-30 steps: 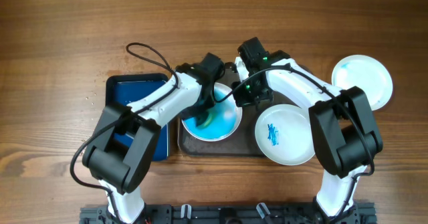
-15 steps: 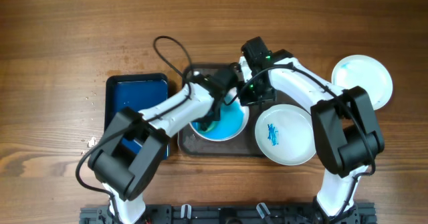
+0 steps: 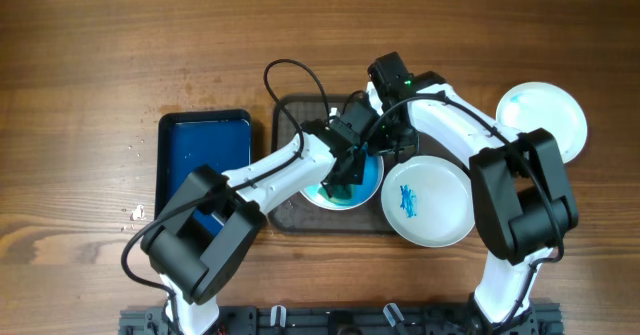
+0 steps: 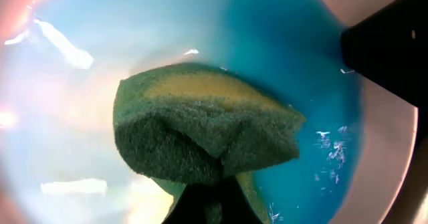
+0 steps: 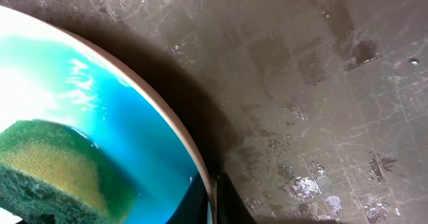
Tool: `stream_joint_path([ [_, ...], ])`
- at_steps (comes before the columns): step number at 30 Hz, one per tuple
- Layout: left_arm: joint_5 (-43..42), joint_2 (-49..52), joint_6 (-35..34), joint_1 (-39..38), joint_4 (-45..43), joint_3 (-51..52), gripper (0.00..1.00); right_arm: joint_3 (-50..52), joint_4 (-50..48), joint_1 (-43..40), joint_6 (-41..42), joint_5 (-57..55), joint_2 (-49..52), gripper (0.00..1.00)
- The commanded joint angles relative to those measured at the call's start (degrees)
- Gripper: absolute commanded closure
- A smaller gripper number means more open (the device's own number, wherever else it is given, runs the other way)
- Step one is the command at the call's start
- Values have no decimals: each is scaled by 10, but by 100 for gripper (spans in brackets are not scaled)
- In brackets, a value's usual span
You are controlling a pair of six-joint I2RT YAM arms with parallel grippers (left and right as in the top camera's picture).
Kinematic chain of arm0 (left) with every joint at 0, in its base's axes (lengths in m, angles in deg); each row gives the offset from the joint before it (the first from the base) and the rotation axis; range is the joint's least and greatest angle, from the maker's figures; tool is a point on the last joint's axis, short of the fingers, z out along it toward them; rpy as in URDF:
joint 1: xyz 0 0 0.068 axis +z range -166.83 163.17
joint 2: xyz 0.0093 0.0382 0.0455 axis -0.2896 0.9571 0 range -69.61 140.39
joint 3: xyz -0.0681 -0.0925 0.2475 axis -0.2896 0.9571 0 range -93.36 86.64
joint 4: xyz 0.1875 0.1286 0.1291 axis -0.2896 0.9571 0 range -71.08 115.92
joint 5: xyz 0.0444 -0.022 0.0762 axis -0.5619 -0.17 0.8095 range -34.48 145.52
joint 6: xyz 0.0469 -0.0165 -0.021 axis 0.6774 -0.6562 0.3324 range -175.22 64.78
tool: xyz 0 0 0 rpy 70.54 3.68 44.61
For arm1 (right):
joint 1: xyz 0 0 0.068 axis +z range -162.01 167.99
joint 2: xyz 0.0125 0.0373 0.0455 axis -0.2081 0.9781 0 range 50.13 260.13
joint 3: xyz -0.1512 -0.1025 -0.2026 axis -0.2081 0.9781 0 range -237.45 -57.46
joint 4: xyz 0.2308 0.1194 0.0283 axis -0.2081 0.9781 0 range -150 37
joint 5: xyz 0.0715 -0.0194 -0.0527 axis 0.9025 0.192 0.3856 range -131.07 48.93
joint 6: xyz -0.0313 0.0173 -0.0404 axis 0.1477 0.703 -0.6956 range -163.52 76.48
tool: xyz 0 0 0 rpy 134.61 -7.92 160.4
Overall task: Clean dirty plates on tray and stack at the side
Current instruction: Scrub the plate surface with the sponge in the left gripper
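On the dark tray [image 5: 321, 83], in the middle of the tabletop [image 3: 100, 55], the scrubbing step is in hand. The left gripper [image 3: 343, 167] is clamped on a green sponge [image 4: 200, 137] and presses it down on the wet plate [image 3: 358, 190]. The right gripper [image 3: 386, 143] is closed on the far right rim of this plate and seems to hold it steady.

This plate is round, shallow and white, with a smooth glossy surface. A thin blue film now covers most of its floor, deeper blue on one side and pale on the other. The sponge is coarse and fibrous, dark green with a yellowish face, and it is squeezed out of shape. The tray floor is matt and carries a fine grid pattern with scratches and small wet spots.

A smeared plate [image 3: 425, 200] with a blue mark in its centre lies at the right edge of the tray; I cannot tell if it rests on the rim or just beside it. A third plate [image 3: 543, 120], only faintly blue, lies well apart on the wood at the right. The small blue tray [image 3: 205, 160] lies at the left.

I judge that the task is about in its middle. The next move calls for letting go of the sponge, then the plate must be carried to the right. Since it is wet and slippery, the hold on the rim must be secure.
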Motion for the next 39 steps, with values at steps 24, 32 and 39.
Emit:
stream_joint_path([
  [24,242,-183,-89,81,215,-43,96,7,-9,13,8,7,16,96],
  [32,210,-187,-130,242,326,-40,96,7,-5,13,7,7,16,96],
  [39,123,-186,-12,365,213,33,96,5,4,13,7,7,10,96],
])
